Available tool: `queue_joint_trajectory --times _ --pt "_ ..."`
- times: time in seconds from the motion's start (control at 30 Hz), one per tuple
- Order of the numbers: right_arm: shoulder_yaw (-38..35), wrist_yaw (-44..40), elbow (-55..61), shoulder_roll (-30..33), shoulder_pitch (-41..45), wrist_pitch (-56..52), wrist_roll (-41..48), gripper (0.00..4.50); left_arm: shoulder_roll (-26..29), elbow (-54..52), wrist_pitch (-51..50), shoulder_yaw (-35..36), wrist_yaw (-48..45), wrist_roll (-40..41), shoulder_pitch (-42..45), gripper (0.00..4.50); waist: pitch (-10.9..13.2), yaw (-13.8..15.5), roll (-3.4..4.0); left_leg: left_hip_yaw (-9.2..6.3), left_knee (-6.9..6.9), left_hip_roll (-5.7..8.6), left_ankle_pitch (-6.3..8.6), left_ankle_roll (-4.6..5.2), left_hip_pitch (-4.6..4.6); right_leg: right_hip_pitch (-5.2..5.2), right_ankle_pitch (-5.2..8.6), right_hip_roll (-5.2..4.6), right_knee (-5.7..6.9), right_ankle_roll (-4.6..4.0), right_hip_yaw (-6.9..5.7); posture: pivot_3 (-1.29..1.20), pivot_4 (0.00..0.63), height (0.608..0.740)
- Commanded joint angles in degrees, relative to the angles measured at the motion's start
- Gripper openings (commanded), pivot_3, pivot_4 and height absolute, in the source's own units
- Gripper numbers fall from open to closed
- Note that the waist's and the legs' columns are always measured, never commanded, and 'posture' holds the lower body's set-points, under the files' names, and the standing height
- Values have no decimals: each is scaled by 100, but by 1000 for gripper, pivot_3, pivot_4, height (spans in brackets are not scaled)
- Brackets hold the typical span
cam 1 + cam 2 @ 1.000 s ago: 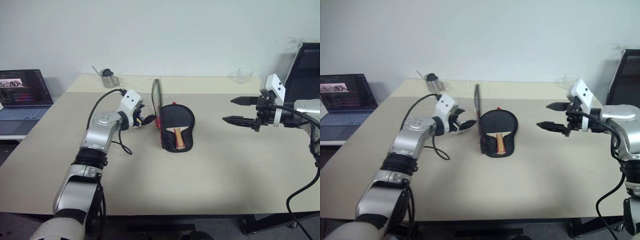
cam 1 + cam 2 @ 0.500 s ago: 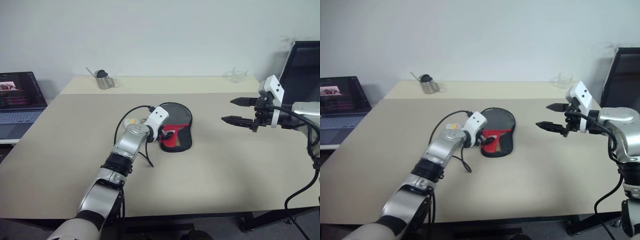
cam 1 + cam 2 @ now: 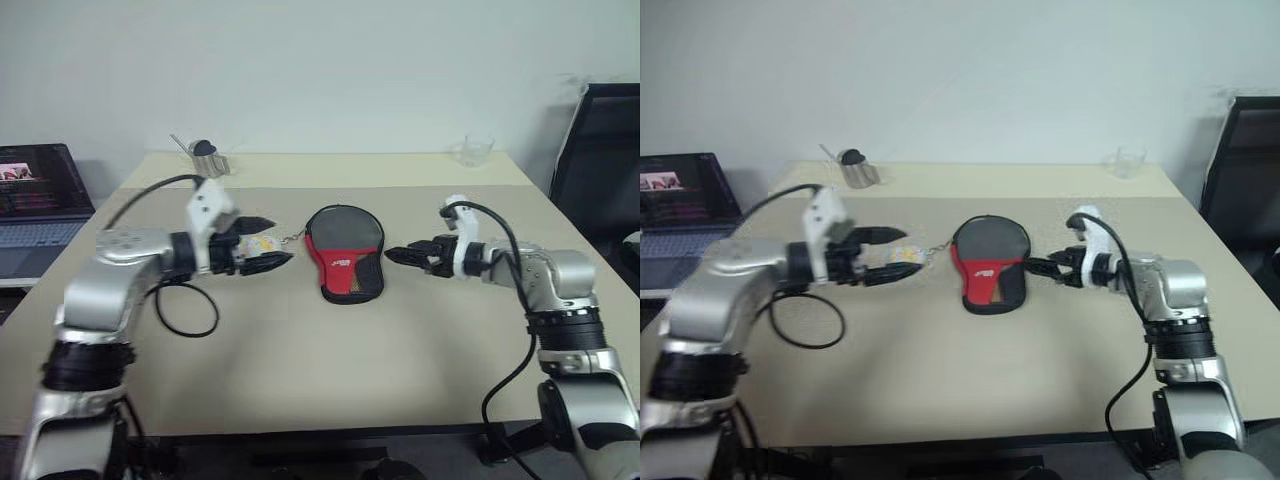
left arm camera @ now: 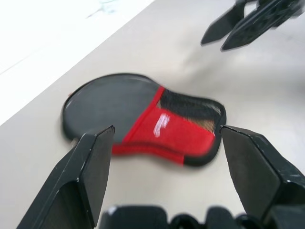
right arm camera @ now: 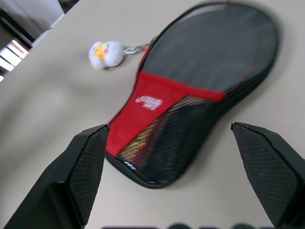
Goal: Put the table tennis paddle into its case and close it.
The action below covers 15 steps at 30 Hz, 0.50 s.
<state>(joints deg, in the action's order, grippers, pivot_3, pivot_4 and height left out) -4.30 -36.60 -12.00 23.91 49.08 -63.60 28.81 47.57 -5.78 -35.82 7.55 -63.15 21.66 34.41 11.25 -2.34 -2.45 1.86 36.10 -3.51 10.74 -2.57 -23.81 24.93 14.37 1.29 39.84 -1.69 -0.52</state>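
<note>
- The case (image 3: 345,252) lies flat mid-worktop (image 3: 320,360), flap down: soft fabric, round black top, red lower part with a white logo, black mesh pocket.
- Striped paddle handle (image 5: 145,138) shows faintly through the mesh.
- A fuzzy white-yellow charm (image 5: 106,53) sits just beside the case on a little chain.
- Left gripper (image 3: 272,240) and right gripper (image 3: 400,254) flank the case, jaws open, holding nothing.

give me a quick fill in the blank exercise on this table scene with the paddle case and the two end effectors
1. The case lies flat on the table with its cover folded ____.
2. The lower part of the case, bearing the white logo, is coloured ____.
3. The white-yellow charm is joined to the case by a short ____.
4. The left end effector and the right end effector both stand ____, holding nothing.

Missing words: shut; red; chain; open
</note>
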Motion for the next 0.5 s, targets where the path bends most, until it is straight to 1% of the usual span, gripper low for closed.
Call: queue_joint_trajectory --times 0.03,0.17,0.23,0.37,0.5 --pt "-44 218 -290 -227 191 94 -52 4487 516 -697 -172 589 -332 492 -572 3855 0 7 0 1 -1 0 0 0 0 0 0 0 -1 0 1 0 150 740" --pt "-117 462 -1002 -502 332 319 -206 4487 832 -1088 -285 1224 -346 856 -1205 3855 0 46 0 -1 -3 -1 1 1 -4 3 1 0 -7 -1 -4 0 150 740" --pt "-69 494 -1245 -597 368 467 -285 4487 962 -1206 -252 1479 -300 867 -1507 3855 0 46 0 -1 -5 -1 1 1 -5 3 1 1 -9 -2 -5 0 150 740" --pt "-108 645 -1670 -733 489 608 -411 4487 1164 -1376 -386 1958 -317 1125 -1806 3855 0 46 0 -1 -7 -2 1 2 -5 6 2 1 -10 -4 -5 0 150 740" --pt "-100 697 -1956 -877 575 729 -461 4487 1428 -1366 -367 2172 -399 1054 -2278 3855 0 43 0 1 -12 -2 1 2 -5 9 2 1 -15 -5 -2 0 150 740"
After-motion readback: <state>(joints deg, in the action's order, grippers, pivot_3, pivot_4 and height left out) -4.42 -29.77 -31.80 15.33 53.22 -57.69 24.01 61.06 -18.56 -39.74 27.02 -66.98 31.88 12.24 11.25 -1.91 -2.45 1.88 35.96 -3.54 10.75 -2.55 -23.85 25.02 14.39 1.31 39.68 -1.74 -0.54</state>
